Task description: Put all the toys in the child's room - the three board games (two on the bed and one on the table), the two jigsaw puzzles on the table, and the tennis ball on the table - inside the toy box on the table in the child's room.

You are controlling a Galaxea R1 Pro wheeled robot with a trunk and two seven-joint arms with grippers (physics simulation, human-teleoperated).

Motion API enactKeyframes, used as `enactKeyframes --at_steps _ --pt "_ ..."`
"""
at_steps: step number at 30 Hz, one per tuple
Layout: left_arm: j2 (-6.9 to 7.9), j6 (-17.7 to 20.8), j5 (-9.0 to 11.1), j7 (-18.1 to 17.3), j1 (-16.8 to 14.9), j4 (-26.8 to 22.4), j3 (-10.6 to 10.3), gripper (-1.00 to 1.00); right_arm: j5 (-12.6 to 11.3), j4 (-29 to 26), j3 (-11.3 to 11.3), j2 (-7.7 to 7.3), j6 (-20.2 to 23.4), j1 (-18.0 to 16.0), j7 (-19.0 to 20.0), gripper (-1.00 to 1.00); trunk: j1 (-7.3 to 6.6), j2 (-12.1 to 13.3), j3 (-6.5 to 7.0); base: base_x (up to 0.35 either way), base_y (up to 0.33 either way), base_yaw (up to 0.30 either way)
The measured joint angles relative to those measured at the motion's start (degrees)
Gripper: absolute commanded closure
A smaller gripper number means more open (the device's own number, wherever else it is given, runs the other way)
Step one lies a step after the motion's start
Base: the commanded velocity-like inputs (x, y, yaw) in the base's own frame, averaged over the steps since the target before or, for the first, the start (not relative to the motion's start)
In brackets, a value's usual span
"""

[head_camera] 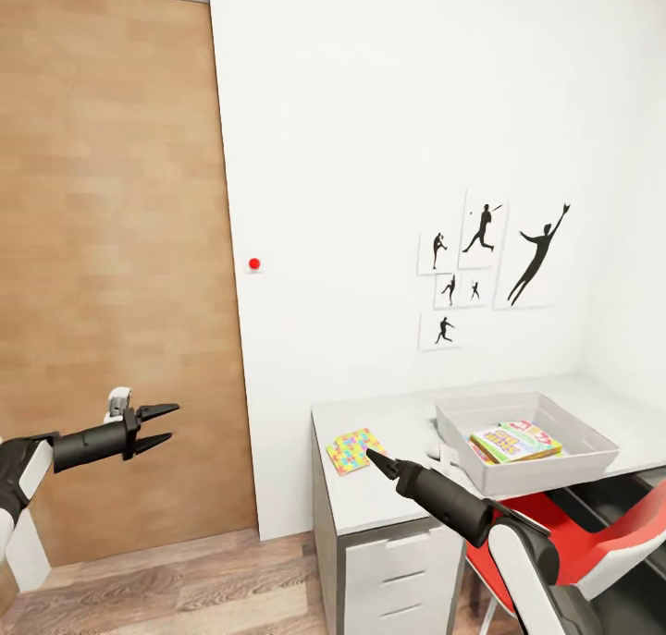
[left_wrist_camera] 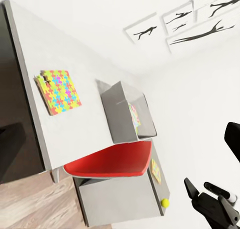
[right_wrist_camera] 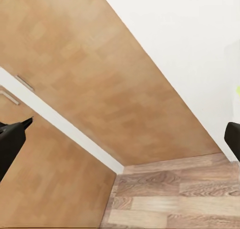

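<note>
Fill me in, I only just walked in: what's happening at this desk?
A two-armed robot is tidying toys into the toy box on the table. Board games already lie inside it. One jigsaw puzzle lies on the tabletop, apart from the box. The right end effector points toward the wooden door, holding nothing. The left end effector hangs open near the wooden door.
</note>
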Motion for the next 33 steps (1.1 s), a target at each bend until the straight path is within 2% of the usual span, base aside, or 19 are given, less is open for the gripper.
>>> enactKeyframes --at_steps 10,25,33 --pt "-0.06 0.0 0.0 0.0 0.0 0.0 0.0 -1.00 0.0 0.0 0.0 0.00 0.0 0.0 -0.1 -1.00 0.00 0.0 0.00 0.004 -0.177 0.279" --pt "-0.09 0.0 0.0 0.0 0.0 0.0 0.0 -1.00 0.0 0.0 0.0 0.00 0.0 0.0 -0.1 -1.00 -0.01 0.0 -0.01 0.011 -0.020 0.279" --pt "-0.08 0.0 0.0 0.1 0.0 0.0 -0.1 -1.00 0.0 0.0 -0.1 -0.01 0.0 0.0 0.0 -1.00 -0.01 0.0 -0.04 0.110 -0.001 0.085"
